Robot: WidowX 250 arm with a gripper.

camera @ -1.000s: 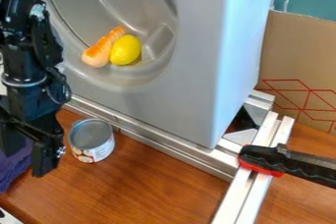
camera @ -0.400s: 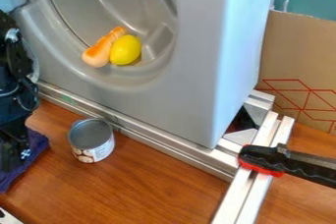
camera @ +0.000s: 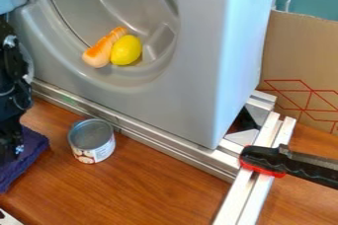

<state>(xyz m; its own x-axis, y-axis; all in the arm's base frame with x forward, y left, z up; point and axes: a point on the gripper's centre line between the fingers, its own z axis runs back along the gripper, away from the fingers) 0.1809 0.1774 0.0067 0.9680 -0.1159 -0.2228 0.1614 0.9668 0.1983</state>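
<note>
Camera view: tin can (camera: 92,142) right of hand (camera: 8,156), apart; purple cloth (camera: 25,159) near; cannot tell hand's opening.

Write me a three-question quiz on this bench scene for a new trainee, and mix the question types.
1. True or false: The yellow lemon lies in the round recess of the grey housing, beside an orange-and-peach piece.
2. Choose one. In the camera's picture, where is the can relative to the black-and-red clamp?
A) To its left
B) To its right
C) On top of it
3. Fill in the blank: The cloth beside the black robot arm is ____ in colour.

Key: 1 true; 2 A; 3 purple
</note>
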